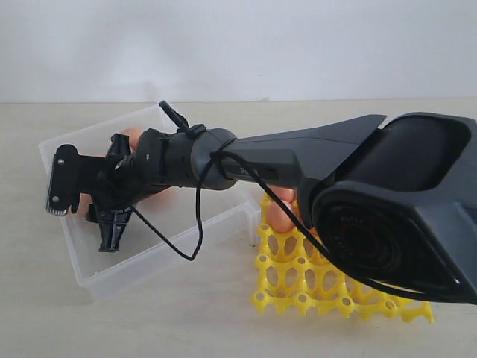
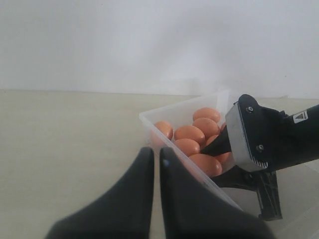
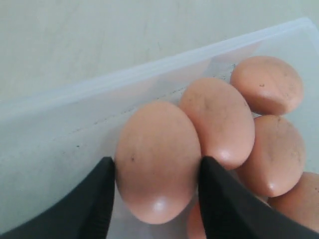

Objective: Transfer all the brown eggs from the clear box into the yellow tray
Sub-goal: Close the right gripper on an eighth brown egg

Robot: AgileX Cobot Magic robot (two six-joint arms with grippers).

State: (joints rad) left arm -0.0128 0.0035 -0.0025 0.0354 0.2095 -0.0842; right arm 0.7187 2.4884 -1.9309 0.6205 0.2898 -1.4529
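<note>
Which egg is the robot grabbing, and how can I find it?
Find the clear box on the table, under the long black arm. Inside, brown eggs huddle against one wall. Yours is the egg sitting between the right gripper's two black fingers; the eggs beside it have nothing around them.

Brown eggs (image 3: 157, 159) smooth, softly glossy; clear box (image 1: 160, 257) translucent plastic; yellow tray (image 1: 302, 300) shiny plastic; tabletop (image 1: 149, 328) matt
</note>
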